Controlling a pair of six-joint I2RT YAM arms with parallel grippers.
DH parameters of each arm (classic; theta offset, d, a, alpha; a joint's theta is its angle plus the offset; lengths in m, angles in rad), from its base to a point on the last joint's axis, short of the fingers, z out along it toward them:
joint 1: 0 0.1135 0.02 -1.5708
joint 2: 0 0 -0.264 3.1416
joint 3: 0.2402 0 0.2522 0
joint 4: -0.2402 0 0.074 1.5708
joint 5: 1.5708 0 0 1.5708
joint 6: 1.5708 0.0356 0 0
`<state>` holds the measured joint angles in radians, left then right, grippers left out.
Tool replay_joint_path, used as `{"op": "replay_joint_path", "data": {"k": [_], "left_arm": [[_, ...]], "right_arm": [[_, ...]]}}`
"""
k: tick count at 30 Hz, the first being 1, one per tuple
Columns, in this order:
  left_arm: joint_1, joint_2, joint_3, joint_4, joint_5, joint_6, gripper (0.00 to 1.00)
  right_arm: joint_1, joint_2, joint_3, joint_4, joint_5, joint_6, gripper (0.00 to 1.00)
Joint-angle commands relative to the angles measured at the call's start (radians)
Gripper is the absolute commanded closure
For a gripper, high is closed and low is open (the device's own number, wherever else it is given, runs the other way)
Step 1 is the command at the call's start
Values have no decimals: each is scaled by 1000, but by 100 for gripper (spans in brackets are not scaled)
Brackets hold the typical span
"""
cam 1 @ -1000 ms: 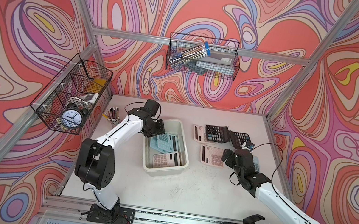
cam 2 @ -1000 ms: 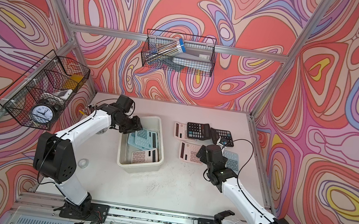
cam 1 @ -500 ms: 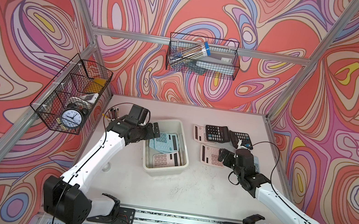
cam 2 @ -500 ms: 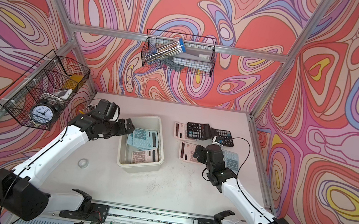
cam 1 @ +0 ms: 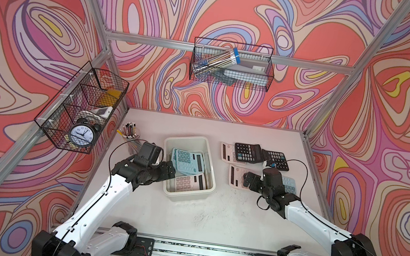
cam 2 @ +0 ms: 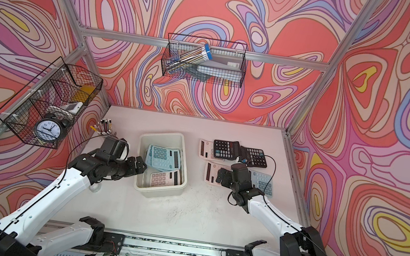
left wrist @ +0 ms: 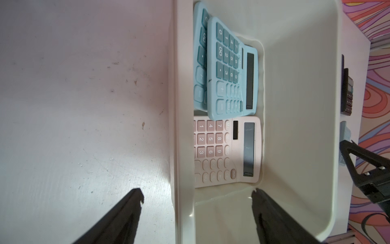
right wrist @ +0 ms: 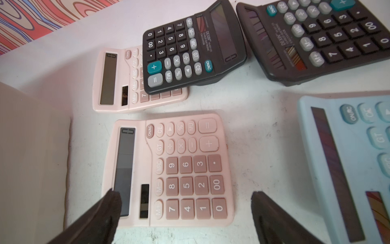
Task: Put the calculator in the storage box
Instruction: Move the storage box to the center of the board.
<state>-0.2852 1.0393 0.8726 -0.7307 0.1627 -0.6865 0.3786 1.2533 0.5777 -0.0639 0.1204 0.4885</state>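
Hovering over the right side of the table (cam 1: 212, 218), the right gripper (right wrist: 183, 196) has its jaws spread wide with nothing between them. Directly beneath it sits the loose pink calculator (right wrist: 179, 169), flat on the tabletop, keys up, screen end toward the storage box (cam 1: 193, 140). In the right wrist view one black fingertip (right wrist: 107, 209) overlaps the screen end and the other hangs off past the key end. Whether either one touches the casing, I cannot tell.

Look around it: just beyond lies a second pink calculator (right wrist: 114, 84), half covered by a tilted black calculator (right wrist: 190, 48) resting on its keys. An outer black calculator (right wrist: 316, 38) lies beside that. A pale blue calculator (right wrist: 348, 158) sits on the side of the loose pink one away from the box, partly under the right arm in both top views.

Over to the box, mid-table: cream-white, upright, and holding three. There are two blue calculators (left wrist: 232, 69) stacked crookedly toward the back end, and a stowed pink calculator (left wrist: 228, 150) flat on the floor at the near end. The left gripper (left wrist: 197, 194) hangs at the box's left rim, jaws parted and empty, one finger outside over bare table, the other over the inside of the box. A cup of pencils (cam 1: 130, 134) stands near the table's back left corner.
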Motion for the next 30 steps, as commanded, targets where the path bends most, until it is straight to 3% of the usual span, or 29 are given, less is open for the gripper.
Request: {"op": "replay_joint_path", "data": {"k": [1,7,12,16,22,30], "left_arm": [[-5,16,-21,62,36,-19,26],[-6,93,13,119,20,-24,42],[-6,191,65,148,-6,-28,69],[-6,250,104,160,-36,-35,81],[-6,343,207,146,-74,2,89],[-5,487,378,22,-92,129,92]], "right_arm": [[-6,18,33,-3,-15,2,3],[-6,26,36,-4,-21,4,5],[-6,19,38,-12,-21,4,6],[-7,8,38,-16,-21,4,6],[-6,-10,37,-26,-18,4,6],[-6,-40,34,-38,-7,2,6]]}}
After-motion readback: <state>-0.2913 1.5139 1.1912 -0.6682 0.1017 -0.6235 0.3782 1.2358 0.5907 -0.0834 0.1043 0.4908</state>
